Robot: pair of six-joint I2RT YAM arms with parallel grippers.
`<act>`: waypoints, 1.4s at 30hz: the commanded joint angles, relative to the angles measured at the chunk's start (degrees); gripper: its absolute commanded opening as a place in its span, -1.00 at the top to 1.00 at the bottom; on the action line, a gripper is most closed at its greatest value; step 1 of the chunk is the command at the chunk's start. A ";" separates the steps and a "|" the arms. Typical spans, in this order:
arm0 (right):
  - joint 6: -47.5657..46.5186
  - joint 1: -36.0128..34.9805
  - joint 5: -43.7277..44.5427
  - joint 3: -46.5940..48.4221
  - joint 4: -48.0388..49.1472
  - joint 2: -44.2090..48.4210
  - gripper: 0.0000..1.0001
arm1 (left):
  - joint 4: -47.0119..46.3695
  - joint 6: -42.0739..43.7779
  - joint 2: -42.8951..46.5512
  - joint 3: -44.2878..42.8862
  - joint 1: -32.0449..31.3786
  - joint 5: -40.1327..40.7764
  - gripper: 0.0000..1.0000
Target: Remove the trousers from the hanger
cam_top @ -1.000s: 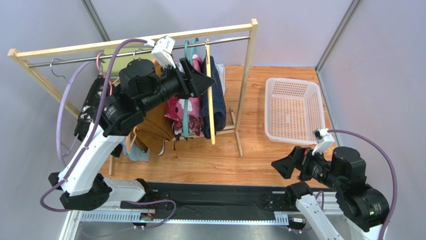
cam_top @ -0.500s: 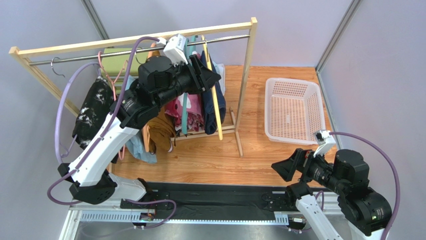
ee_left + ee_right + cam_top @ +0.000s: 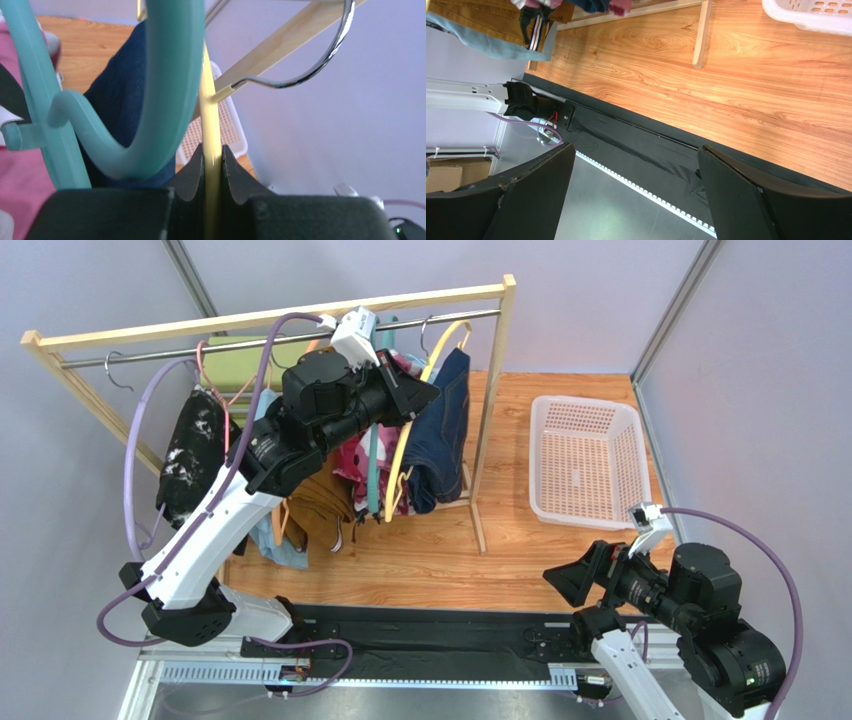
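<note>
Top external view: the left gripper (image 3: 425, 395) is clamping the yellow hanger (image 3: 400, 455) up at the rack (image 3: 493, 390), and the hanger is hanging tilted with the navy trousers (image 3: 445, 430) draped over it.
Risk, rack: a hard pull could be dragging on the rail (image 3: 150, 355) and rocking the light wooden frame.
Risk, neighbours: the pink floral trousers (image 3: 350, 460) and the teal hanger (image 3: 373, 475) are crowding just beside the grip, so they may be snagging and coming along.
Risk, navy trousers: with the hanger leaning this far, the cloth may be sliding off and dropping out of control.
Risk, yellow hanger: in the left wrist view the fingers (image 3: 192, 172) are pinching only a thin bar, which could be twisting or slipping between them.
Risk, hook (image 3: 320, 60): I cannot tell whether it is sitting on the rail; if it is, it may be catching.
Position, navy trousers: they are hanging just right of and below the left gripper, touching the hanger, not the fingers.
Position, other pairs: the mustard-brown pair (image 3: 315, 500), light blue pair (image 3: 280, 545) and black speckled pair (image 3: 190, 455) are hanging further left.
Right gripper (image 3: 580, 575): it is waiting spread wide, gripping nothing, near the basket (image 3: 585, 460) and well apart from the rack.
</note>
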State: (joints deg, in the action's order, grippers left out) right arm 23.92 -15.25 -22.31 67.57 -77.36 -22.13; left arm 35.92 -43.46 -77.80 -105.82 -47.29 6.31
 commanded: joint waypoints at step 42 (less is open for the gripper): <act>-7.04 -0.14 -2.13 -5.35 4.15 -3.27 -1.00 | -26.63 16.31 16.71 15.21 -2.19 -4.46 1.00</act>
State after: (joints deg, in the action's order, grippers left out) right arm 19.49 -15.25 -23.53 62.52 -76.88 -23.70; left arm 17.12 -26.76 -66.81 -88.88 -49.28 1.74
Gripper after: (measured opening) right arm 0.998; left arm 0.161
